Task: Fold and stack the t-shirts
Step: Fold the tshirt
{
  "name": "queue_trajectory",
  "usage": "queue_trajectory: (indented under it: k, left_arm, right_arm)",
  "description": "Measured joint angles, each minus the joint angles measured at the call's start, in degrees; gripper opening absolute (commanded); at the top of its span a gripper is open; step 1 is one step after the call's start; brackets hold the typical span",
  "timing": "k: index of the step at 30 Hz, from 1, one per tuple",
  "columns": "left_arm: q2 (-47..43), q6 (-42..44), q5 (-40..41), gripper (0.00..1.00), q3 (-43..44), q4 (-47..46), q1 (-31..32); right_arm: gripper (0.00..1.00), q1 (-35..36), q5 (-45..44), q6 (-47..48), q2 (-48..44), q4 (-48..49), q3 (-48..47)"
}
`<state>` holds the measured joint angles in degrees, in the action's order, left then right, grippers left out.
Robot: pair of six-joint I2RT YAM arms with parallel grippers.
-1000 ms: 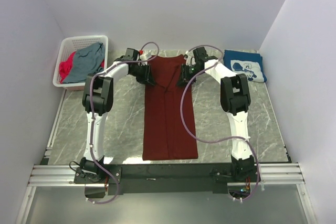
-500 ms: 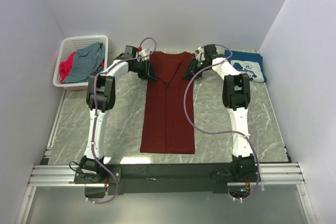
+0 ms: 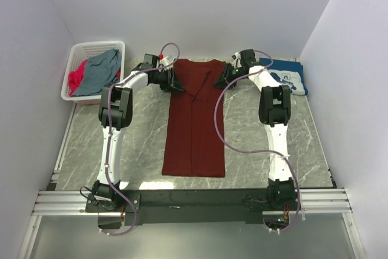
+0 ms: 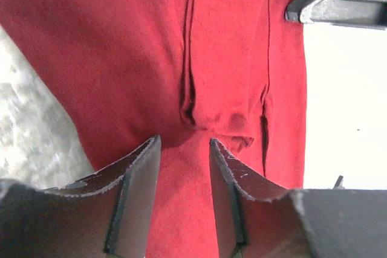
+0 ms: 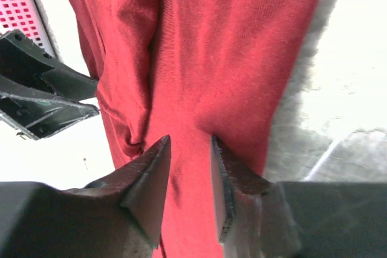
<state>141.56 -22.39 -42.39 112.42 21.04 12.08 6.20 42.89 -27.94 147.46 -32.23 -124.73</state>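
A maroon t-shirt [image 3: 194, 119] lies on the table as a long narrow strip, folded lengthwise, its far end near the back wall. My left gripper [image 3: 175, 82] is low over its far left corner and my right gripper [image 3: 223, 79] over its far right corner. In the left wrist view the left gripper [image 4: 184, 143] is open, with flat red cloth [image 4: 230, 58] showing in the gap. The right gripper [image 5: 190, 140] is open as well over the red cloth [image 5: 242, 46]. A folded navy t-shirt [image 3: 284, 76] with a white print lies at the back right.
A white lattice basket [image 3: 82, 51] at the back left holds a grey-blue shirt [image 3: 100, 70] and a bright-pink one [image 3: 75, 80]. Grey marble table [image 3: 133, 144] shows on both sides of the strip. The walls stand close behind.
Both grippers moved toward the back wall and slightly apart, pulling the maroon shirt's far end back and flat. The left jaws are now widening and the right jaws closing.
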Motion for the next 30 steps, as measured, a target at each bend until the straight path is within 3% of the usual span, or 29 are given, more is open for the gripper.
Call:
queue_trajectory:
  k: [5, 12, 15, 23, 30]
  left_arm:
    - [-6.1, 0.0, 0.2, 0.46, -10.2, -5.4, 0.0]
    - [-18.3, -0.9, -0.5, 0.44, -26.3, -9.5, 0.0]
    - [-22.0, -0.8, -1.4, 0.43, -30.6, -10.1, 0.1]
    - [-22.1, -1.6, -2.9, 0.41, -38.1, -11.8, 1.0]
    - [-19.4, -3.7, -6.0, 0.41, -37.4, -13.8, 1.1]
  right_arm:
    - [0.32, -0.2, 1.5, 1.3, -3.0, 0.7, 5.4]
    - [0.30, 2.0, 4.6, 2.1, -22.6, 3.4, 28.3]
    - [0.28, 3.9, 6.4, 2.0, -28.2, 5.9, 34.0]
    - [0.24, 5.2, 7.3, 2.4, -20.8, 7.2, 35.8]
    - [0.20, 4.7, 7.3, 2.3, -14.4, 4.3, 30.8]
